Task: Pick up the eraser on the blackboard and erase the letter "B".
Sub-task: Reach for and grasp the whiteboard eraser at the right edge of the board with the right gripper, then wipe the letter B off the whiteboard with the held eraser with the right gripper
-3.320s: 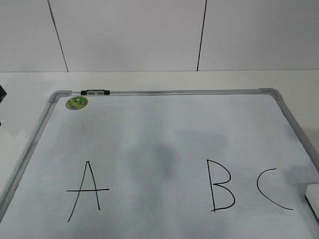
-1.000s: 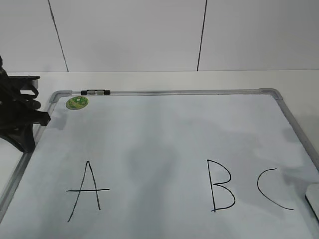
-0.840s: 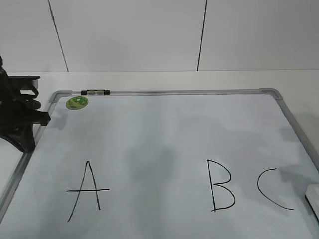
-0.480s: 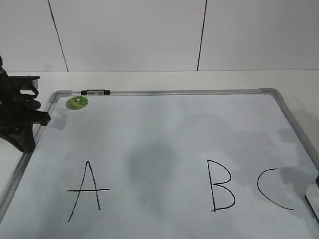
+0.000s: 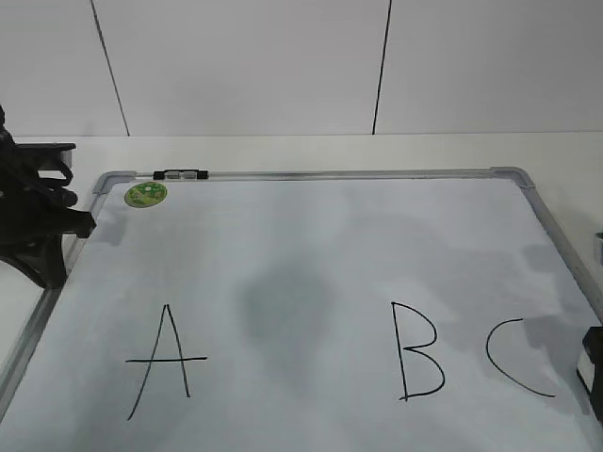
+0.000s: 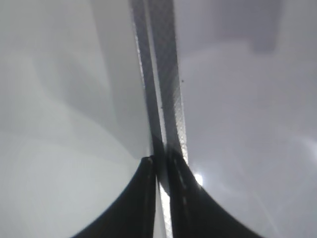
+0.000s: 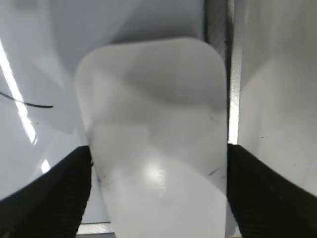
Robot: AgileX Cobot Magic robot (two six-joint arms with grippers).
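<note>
The white rounded plastic eraser (image 7: 156, 144), lying at the grey-framed white blackboard's (image 5: 311, 235) right edge beside the frame, is straddled by the right gripper (image 7: 158, 191), fingers spread wide either side, not yet clamped, evidently set for pickup.

The blackboard (image 5: 311, 235), a white dry-erase surface in a grey metal frame, lies flat on the worktop. The letter "B" (image 5: 416, 351) stands whole in thin black marker, right of centre. The eraser (image 7: 156, 134), a white rounded block, lies at the board's right edge beside the frame.
</note>
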